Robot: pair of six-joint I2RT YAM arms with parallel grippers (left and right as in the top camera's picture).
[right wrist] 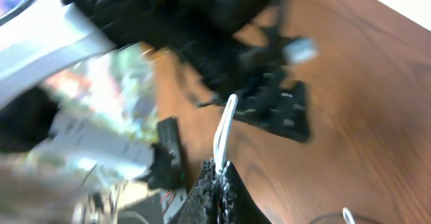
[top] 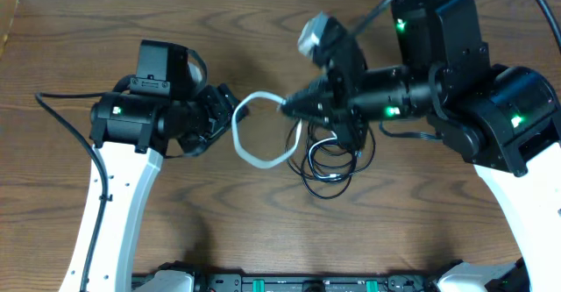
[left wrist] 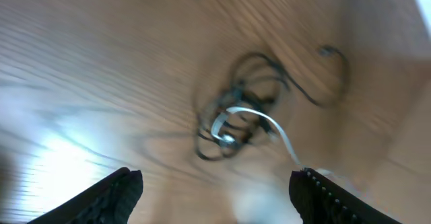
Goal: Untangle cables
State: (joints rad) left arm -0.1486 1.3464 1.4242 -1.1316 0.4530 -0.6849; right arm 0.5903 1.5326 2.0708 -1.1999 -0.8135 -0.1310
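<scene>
Looking from overhead, you see the white cable (top: 261, 161) arched in a loop just left of the black cables (top: 329, 162), which lie tangled on the worktop (top: 263, 231). Your right wrist view shows the right end effector (right wrist: 219, 173) pinched closed on that white cable. Your left wrist view is badly blurred. It shows the left end effector (left wrist: 215, 180) spread wide to the left of the black cables; you cannot tell whether the white cable touches its finger.
</scene>
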